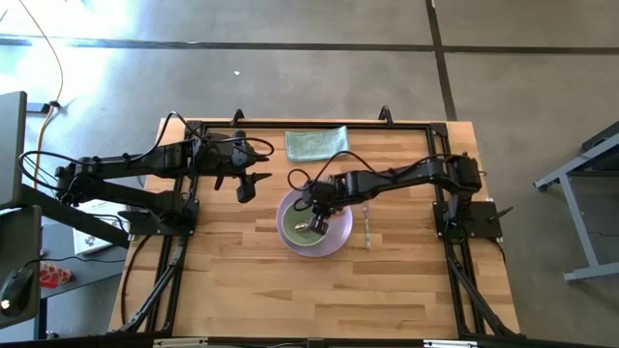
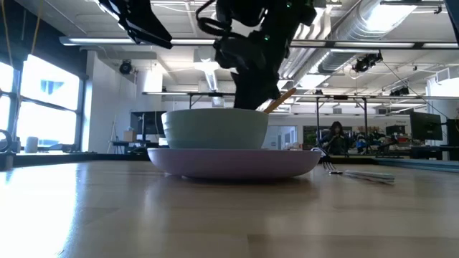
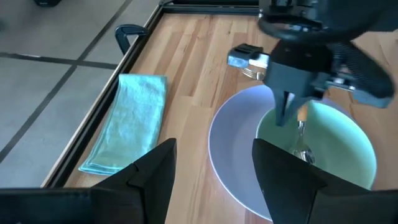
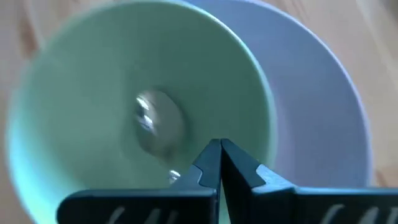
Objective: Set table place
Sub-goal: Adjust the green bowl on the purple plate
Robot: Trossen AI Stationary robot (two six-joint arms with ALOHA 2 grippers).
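Right gripper [image 1: 317, 205] hangs over the pale green bowl [image 1: 311, 226] at the centre of the high view, its fingers pinched together with no gap between them in the right wrist view; they are holding nothing, and the yellow-orange handle of the spoon [image 2: 280, 100] leans free beside them. The spoon's metal end [image 4: 155, 121] rests on the bowl's floor directly under the gripper, and in the low view its handle slants up toward the upper right, so the long axis is steeply tilted, leaning on the bowl's rim side. The bowl sits inside the lilac plate [image 1: 338, 237], slightly toward its upper left edge. Just right of the plate in the high view lies the fork [image 1: 366, 223], long axis running up and down the frame, on the table [image 1: 251, 280], well within reach of the right arm. Left gripper [image 1: 245, 182] waits to the upper left of the plate, fingers spread apart and holding nothing, farther from the fork than the right. A teal cloth [image 1: 316, 143] lies near the top edge. Count: one plate, one bowl, one spoon, one fork, one cloth.
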